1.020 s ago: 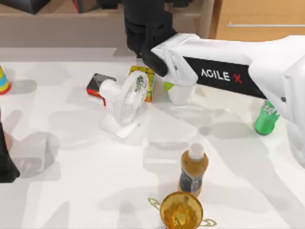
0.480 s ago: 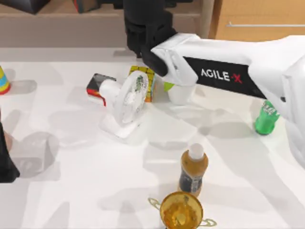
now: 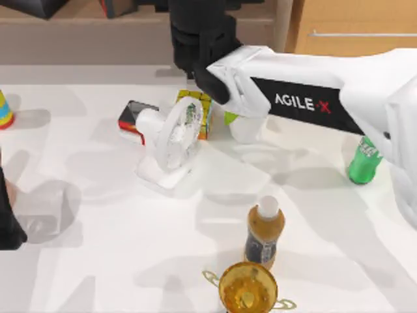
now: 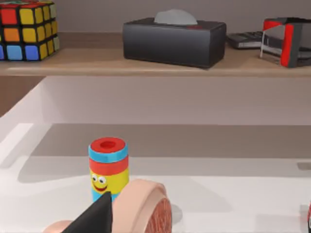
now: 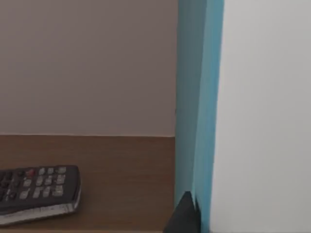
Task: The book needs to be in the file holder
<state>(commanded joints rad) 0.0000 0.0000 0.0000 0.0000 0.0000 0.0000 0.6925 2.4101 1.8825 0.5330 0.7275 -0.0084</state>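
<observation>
The book [image 5: 199, 111] stands upright close in front of the right wrist camera, showing a light-blue cover edge and a broad white side. A black fingertip [image 5: 183, 213] of my right gripper rests against the blue cover, and the grip looks shut on it. My right arm [image 3: 293, 98] reaches across the table to the wooden shelf [image 3: 85, 19] at the back, where its dark wrist [image 3: 195, 36] hangs. The file holder is out of view. My left arm [image 3: 6, 222] is parked at the table's left edge.
On the table stand a white fan [image 3: 171, 140], a colour cube [image 3: 195, 111], a black-and-red box [image 3: 133, 117], a white cup [image 3: 246, 127], a green bottle [image 3: 361, 163], an amber bottle [image 3: 264, 231] and a gold trophy [image 3: 247, 290]. A remote [image 5: 36, 191] lies on the shelf.
My right arm has stayed in essentially the same place, covering as much of the green bottle as before. The left arm has stayed where it was.
</observation>
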